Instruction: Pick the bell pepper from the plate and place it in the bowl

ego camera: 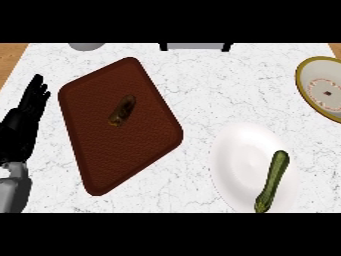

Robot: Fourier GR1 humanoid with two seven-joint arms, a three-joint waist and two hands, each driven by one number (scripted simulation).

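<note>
Counter: white marbled top, filling most of the view; wood strips at far left and far right.
Mat: dark brown, rounded corners, lying tilted left of centre.
On mat: small brown-olive oblong item near the middle; kind not clear.
Plate: white, round, at lower right, well apart from mat.
Vegetable: long, green, slender, more like a zucchini than a bell pepper; lying on plate's right half, stem end reaching the lower rim.
Bowl: at right edge, upper part, olive-yellow rim, white inside with a red ring; partly cut off by the edge; near plate but not touching.
Left hand: black, at left edge beside mat, fingers straight and pointing up, holding nothing, touching nothing.
Left forearm: grey, entering from lower left corner.
Right hand: not seen anywhere.
Top edge: part of a grey round object and a dark-framed grey object, both cut off.
</note>
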